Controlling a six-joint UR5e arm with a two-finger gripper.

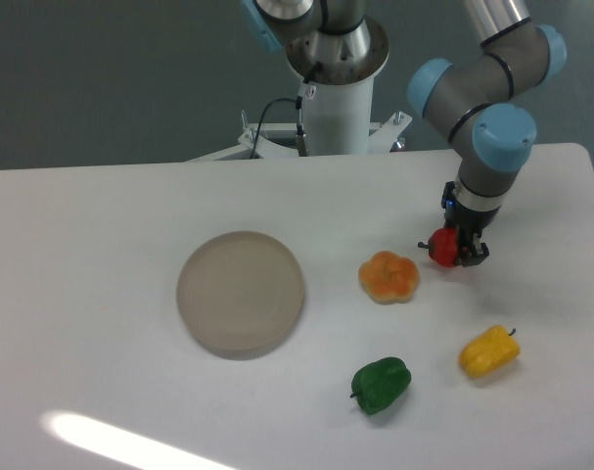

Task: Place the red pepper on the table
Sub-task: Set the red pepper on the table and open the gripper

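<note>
we've got bare white tabletop (pixel 101 225) under the arm, so just lower straight down. our hand (pixel 459 247) is clamped on the red pepper (pixel 442 247), held just right of the orange pepper (pixel 388 277); let go only once it's touching.

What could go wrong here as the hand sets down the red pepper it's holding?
1. The red pepper is held close to the right of the orange pepper; lowering or releasing it here might bump that one or let it roll against it.
2. The pepper is round and glossy, and only part of it sits inside the hand, so it may slip or roll across the table once let go, possibly toward the yellow pepper.
</note>
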